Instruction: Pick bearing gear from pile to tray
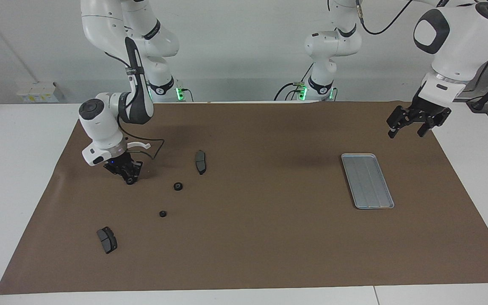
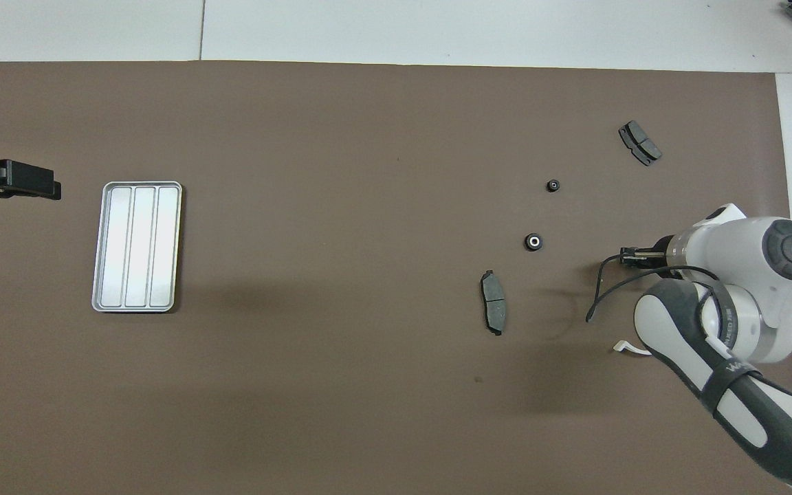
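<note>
The pile lies at the right arm's end of the brown mat. It holds two small black gears, two dark grey brake-pad pieces and a white curved bracket, partly hidden by the right arm. My right gripper is down at the mat beside the pile, shut on a third small black gear. It is hidden by the gripper in the overhead view. The silver tray lies empty at the left arm's end. My left gripper is open and raised beside the tray, and the left arm waits.
The brown mat covers most of the white table. In the overhead view two gears, the pads, bracket and tray show, with the left gripper at the edge.
</note>
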Motion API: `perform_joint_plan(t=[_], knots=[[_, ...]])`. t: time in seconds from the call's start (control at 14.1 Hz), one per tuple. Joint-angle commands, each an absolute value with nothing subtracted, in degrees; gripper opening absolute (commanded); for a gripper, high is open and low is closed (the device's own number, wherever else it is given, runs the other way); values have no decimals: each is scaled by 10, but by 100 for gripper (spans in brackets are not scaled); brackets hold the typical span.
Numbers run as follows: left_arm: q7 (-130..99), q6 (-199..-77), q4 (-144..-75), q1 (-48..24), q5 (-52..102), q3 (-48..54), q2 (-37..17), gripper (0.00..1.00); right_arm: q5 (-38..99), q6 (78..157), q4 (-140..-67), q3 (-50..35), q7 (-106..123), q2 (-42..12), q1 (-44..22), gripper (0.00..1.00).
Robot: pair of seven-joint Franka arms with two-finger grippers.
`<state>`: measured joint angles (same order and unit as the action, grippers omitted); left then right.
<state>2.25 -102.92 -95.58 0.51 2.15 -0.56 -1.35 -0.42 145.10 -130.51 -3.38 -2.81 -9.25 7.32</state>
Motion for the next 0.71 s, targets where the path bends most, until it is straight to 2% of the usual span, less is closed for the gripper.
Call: perform_joint_plan(t=[0.0, 0.14, 0.35, 0.64], knots=[[16, -1042, -968, 7, 24, -5, -12, 100, 11, 1391, -1263, -44, -66, -81, 48, 5], [17, -1042, -971, 8, 24, -5, -11, 100, 11, 1361, -1231, -44, -144, -86, 3, 5], [18, -1034, -975, 10, 24, -6, -10, 100, 11, 1361, -1203, -44, -254, -95, -69, 5], [18, -1034, -984, 8, 24, -6, -5, 100, 11, 1355, -1127, -44, -371, -140, -158, 6]])
